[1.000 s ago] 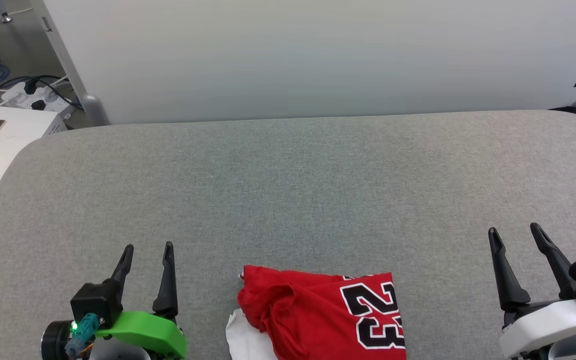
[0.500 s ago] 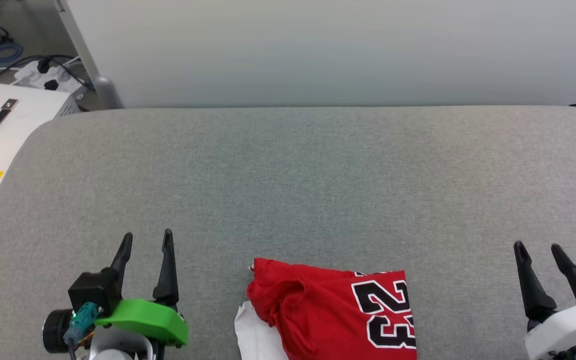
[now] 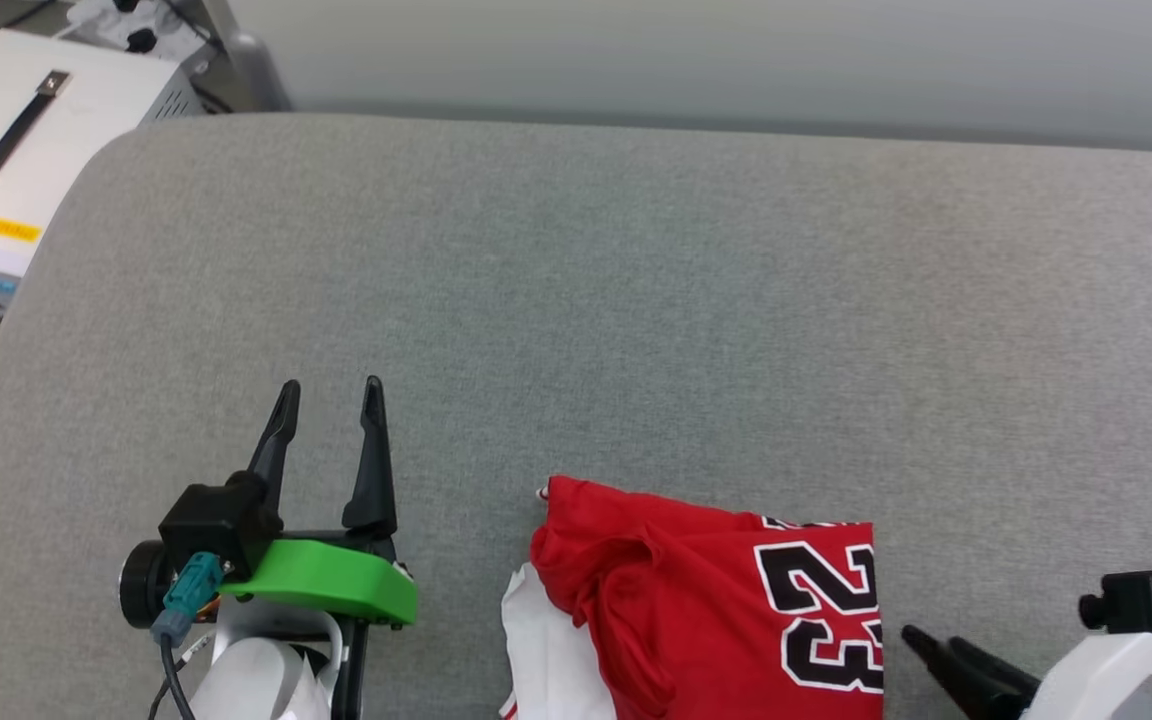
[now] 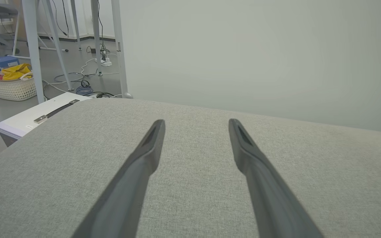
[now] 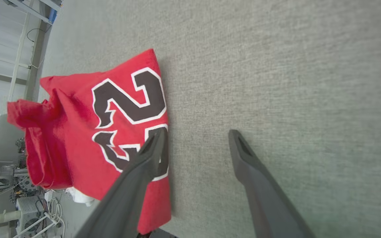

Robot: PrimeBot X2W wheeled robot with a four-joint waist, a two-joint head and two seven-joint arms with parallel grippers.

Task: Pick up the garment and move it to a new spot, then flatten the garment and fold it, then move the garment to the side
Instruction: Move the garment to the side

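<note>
Right gripper [image 5: 196, 133], fingers spread, sits just beside the garment [image 5: 74, 148]: straddle the numbered edge, pinch all layers, lift slowly.

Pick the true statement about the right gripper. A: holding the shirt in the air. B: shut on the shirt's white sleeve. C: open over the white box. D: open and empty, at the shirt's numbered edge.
D: in the right wrist view the right gripper has its fingers apart with nothing between them, one crossing the garment at its numbered edge, the other over bare grey surface.
</note>
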